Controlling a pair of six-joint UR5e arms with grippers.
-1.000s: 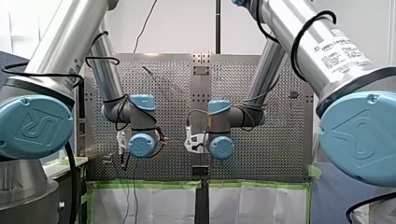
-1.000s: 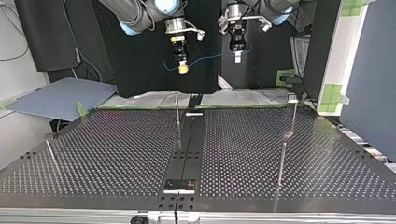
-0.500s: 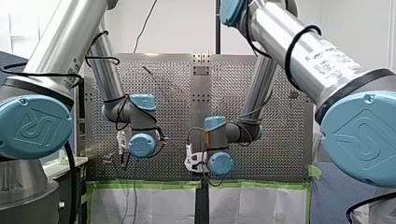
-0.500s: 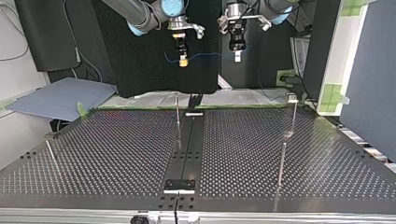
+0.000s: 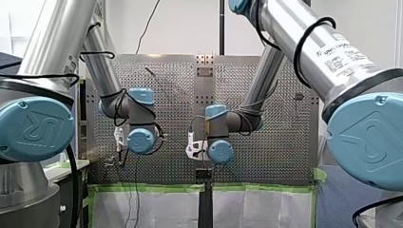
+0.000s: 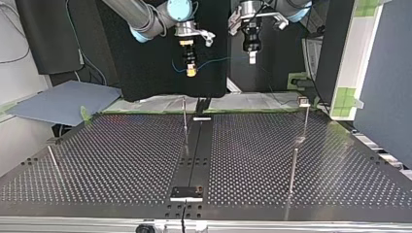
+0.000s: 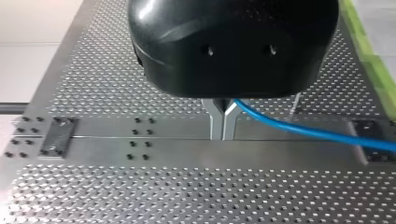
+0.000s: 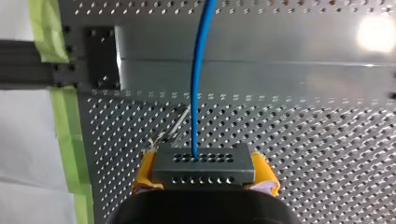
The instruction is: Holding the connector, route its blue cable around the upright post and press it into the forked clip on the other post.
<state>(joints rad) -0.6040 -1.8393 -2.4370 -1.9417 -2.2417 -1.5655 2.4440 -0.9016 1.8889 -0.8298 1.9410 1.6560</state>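
We work in a robotics lab. Two industrial machines, our left arm [image 5: 57,38] and our right arm [image 5: 342,61], silver tubes with blue joint caps, reach over a perforated metal tabletop [image 6: 121,160] with thin posts [image 6: 293,170] standing on it. Green tape [image 5: 152,188] lines its edge, black screens [image 6: 46,39] stand around it, and a bare white wall [image 5: 185,23] rises beyond.

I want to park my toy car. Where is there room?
Widest bare patch: table between the slanted rod and the middle post. Another: between that post and the two posts at the top view's right. Crowded up high: my right gripper holds the connector, my left gripper the blue cable.
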